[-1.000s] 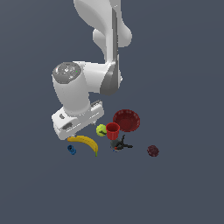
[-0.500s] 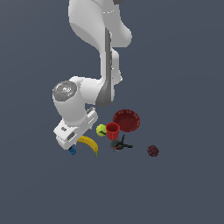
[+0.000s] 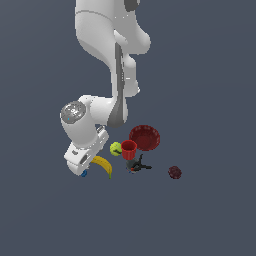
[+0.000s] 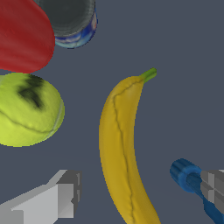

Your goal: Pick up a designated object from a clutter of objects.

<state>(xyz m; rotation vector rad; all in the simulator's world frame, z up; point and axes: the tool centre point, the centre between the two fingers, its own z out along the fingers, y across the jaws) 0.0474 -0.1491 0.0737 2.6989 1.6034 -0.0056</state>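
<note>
Yellow banana (image 4: 120,148) now lies between the gripper's (image 4: 135,194) spread fingers.

Since a second ago the arm has dropped low over the banana, which lies on the plain dark grey surface (image 3: 210,215) just beside the yellow-green ball (image 3: 116,148); the fingers stand apart on either side of it, not yet closed, so a grasp looks near. Nothing of a room shows beyond that grey.

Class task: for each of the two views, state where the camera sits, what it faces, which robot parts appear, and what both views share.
Exterior view: off the arm, facing the white arm, its gripper and the clutter.
Wrist view: on the wrist, looking down between two grey fingertips at the curved yellow banana.
Shared: banana, yellow-green ball, red cup.
</note>
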